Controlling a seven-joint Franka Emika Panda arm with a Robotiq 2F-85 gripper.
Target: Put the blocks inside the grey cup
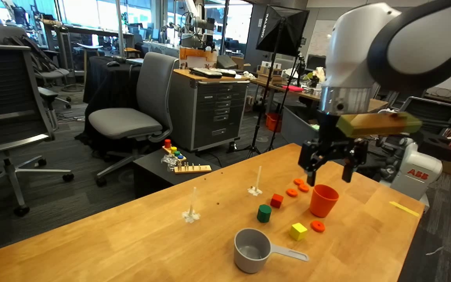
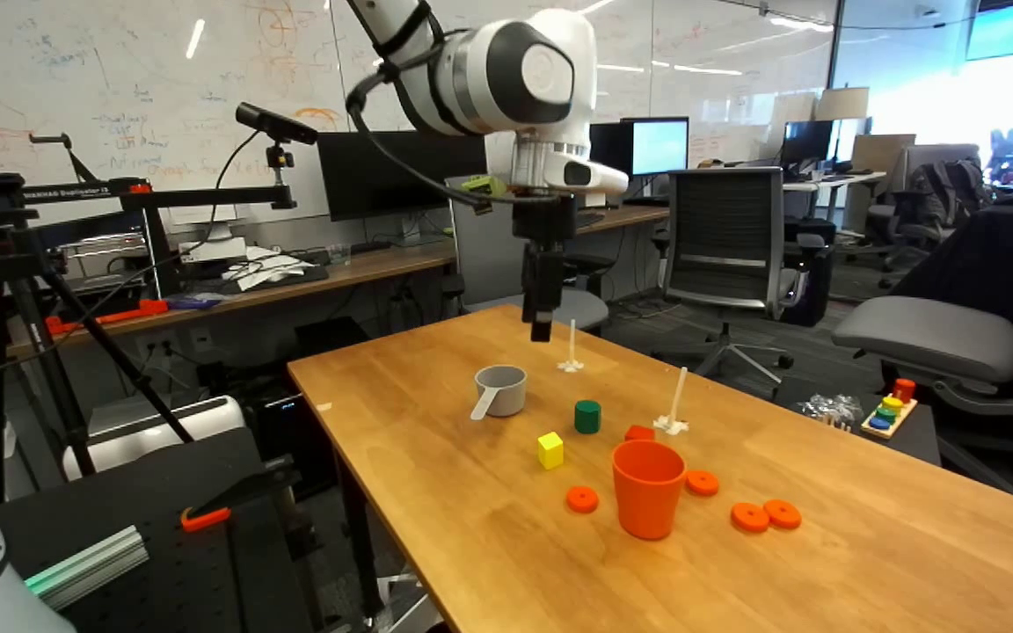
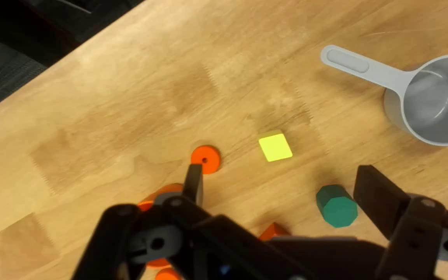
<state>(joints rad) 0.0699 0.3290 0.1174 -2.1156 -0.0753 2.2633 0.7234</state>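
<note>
On my worktop (image 1: 112, 243) I see an orange cup (image 2: 649, 497) standing upright, two thin pale sticks (image 1: 258, 179) well apart, and a strip of yellow tape (image 1: 404, 208). Beyond its edge I make out a grey chair (image 1: 131, 117), a drawer cabinet (image 1: 219, 113), a black softbox (image 1: 272, 33) and a scribbled whiteboard (image 2: 146, 79).

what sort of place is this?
Likely a robotics lab in an open office-style space, judging by the white ABB-marked machine, the black softbox light and the large scribbled-on whiteboard.
</note>
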